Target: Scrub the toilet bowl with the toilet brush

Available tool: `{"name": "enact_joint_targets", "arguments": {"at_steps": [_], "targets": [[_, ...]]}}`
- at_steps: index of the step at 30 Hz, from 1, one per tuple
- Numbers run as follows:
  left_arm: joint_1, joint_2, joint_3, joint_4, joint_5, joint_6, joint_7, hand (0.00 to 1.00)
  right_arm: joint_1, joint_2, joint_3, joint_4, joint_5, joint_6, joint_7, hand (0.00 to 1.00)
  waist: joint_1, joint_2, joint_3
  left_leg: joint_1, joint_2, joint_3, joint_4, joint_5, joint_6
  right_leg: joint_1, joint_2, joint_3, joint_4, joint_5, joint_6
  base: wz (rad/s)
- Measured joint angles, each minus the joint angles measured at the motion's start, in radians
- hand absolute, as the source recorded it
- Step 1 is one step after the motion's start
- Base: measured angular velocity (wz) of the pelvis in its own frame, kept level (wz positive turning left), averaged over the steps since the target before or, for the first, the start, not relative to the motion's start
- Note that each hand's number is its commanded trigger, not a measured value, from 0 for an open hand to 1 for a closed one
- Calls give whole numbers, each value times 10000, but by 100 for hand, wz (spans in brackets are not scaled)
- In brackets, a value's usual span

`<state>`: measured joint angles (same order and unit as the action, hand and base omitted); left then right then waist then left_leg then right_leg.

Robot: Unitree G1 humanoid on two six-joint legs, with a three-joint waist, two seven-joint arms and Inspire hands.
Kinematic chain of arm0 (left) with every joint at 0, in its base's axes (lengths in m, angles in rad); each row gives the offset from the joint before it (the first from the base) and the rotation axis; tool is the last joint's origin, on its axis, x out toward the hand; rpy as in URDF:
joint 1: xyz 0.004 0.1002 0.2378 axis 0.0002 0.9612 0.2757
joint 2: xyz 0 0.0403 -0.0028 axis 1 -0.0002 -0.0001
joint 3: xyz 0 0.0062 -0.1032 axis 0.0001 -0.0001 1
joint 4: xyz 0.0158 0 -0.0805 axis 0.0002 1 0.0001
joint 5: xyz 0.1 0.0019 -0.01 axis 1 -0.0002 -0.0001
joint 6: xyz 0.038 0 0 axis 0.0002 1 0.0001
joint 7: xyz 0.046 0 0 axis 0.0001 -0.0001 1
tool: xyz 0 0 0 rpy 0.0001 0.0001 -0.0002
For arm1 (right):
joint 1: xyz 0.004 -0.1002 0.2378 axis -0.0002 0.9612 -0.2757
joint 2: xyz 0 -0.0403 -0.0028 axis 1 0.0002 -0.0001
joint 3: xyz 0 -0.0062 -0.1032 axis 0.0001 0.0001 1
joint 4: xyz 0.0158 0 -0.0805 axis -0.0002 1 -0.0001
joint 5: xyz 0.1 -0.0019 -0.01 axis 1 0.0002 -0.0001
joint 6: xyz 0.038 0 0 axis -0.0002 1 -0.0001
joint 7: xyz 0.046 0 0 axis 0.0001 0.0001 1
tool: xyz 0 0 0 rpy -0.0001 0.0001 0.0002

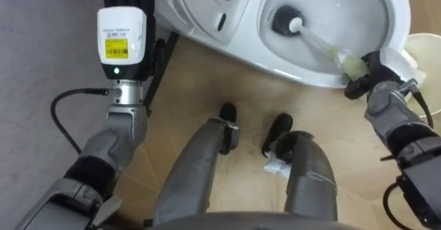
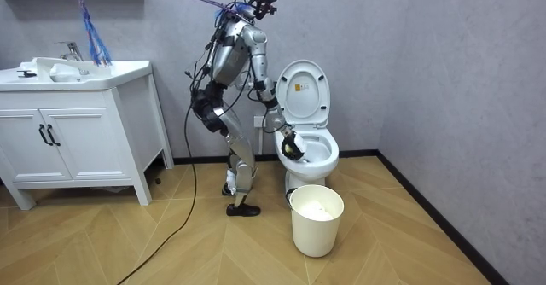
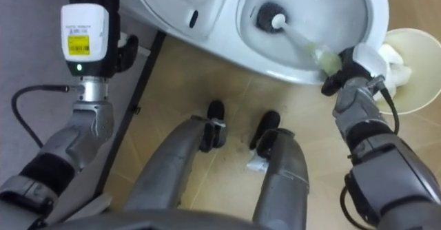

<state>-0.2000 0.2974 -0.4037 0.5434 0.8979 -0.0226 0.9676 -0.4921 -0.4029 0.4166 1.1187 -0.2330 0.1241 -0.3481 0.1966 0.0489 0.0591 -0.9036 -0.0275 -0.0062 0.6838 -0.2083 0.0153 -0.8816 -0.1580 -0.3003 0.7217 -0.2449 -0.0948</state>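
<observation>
A toilet brush with a dark head (image 1: 282, 20) rests low inside the white toilet bowl (image 1: 396, 16). Its clear, pale handle (image 1: 320, 44) slants out over the rim to my right hand (image 1: 375, 85), whose fingers are curled round the handle's end. My left hand (image 1: 122, 23) is raised at the upper left beside the toilet's outer wall, its fingers straight and holding nothing. In the room view I stand bent forward beside the toilet (image 2: 311, 153), lid (image 2: 304, 87) up, my right hand (image 2: 290, 146) at the bowl's rim.
A white waste bin (image 2: 316, 219) with paper in it stands on the wooden floor just in front of the toilet, close to my right arm (image 1: 424, 51). A white vanity cabinet (image 2: 77, 131) with a sink stands behind me. Grey walls close in the corner.
</observation>
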Motion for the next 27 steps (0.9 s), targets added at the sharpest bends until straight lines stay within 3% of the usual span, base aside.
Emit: {"name": "enact_joint_targets", "arguments": {"at_steps": [2,5,8,10,16,22,27], "targets": [[41,1,0,-41,-7,111,3,0,0,63,-183,-99,-585,75,1,100,-1,4,-4,-91,-2,12,44,-14,17,-91,-13,16,93,0,-2,-3],[209,1,38,-151,-40,274,-16,0,110,259,-160,-813,-1529,493,-2,100,10,12,-11,-78,150,162,92,-23,32,-114,63,109,70,82,-30,-16],[573,8,97,-375,-28,305,-57,0,823,250,-142,-2537,-2699,1033,20,100,2,26,-38,-75,192,211,101,-22,27,-108,174,146,-17,170,-74,-12],[960,48,256,-750,-52,313,-52,0,1372,225,-132,-3887,-3451,1481,148,100,-4,46,-58,-75,332,229,134,-36,-14,-56,349,167,-175,284,-119,-16],[1445,130,603,-1168,-347,302,-55,0,2468,269,-56,-6631,-5102,2349,787,100,56,104,-113,43,708,292,95,-13,-174,161,772,197,-653,599,-292,-17],[1713,377,674,-1714,-452,328,3,0,3450,142,-57,-8727,-6262,2952,1851,100,44,248,-242,113,871,265,85,-9,-378,261,950,190,-753,684,-440,-6],[1761,376,651,-1706,-1033,325,2,0,3810,87,-52,-9637,-6799,3147,2497,100,42,277,-260,171,907,205,53,40,-482,299,1024,198,-755,696,-516,0]]}}
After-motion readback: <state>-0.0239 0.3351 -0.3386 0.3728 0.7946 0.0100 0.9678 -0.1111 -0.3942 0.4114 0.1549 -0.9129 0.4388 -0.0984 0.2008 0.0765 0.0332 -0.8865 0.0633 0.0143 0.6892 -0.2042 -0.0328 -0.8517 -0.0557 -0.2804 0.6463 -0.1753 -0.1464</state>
